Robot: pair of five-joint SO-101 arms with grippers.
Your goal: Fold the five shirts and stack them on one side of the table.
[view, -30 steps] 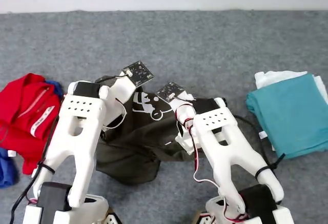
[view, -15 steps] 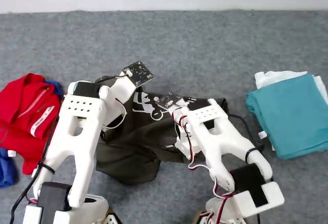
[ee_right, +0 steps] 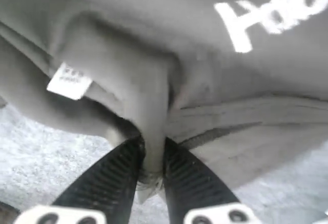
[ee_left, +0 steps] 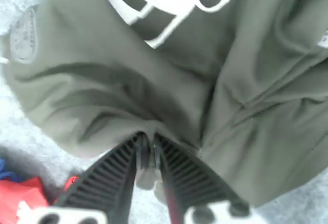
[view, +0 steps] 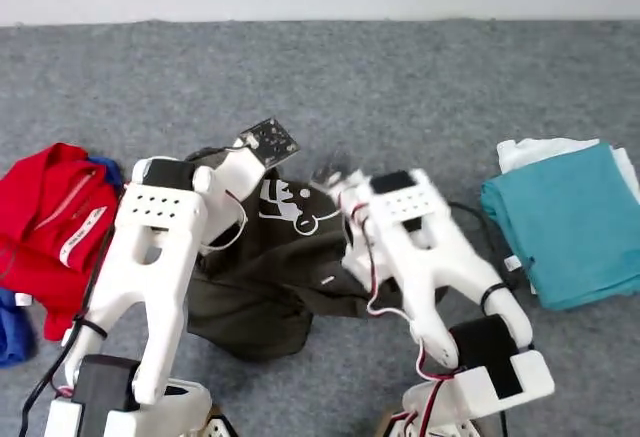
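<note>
while left pincer (ee_left: 147, 142) pinches it, dark shirt (view: 285, 272) part-hidden

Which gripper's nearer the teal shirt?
Right. The right gripper holds the dark shirt at the end toward the teal shirt; the left gripper holds the end near the red shirt.

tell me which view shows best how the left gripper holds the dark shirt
The left wrist view: close up, the left gripper is shut on a bunched fold of the dark shirt. The high view gives that arm's wrist above the shirt, covering the pinch. The right wrist view has the right gripper pinching another fold.
</note>
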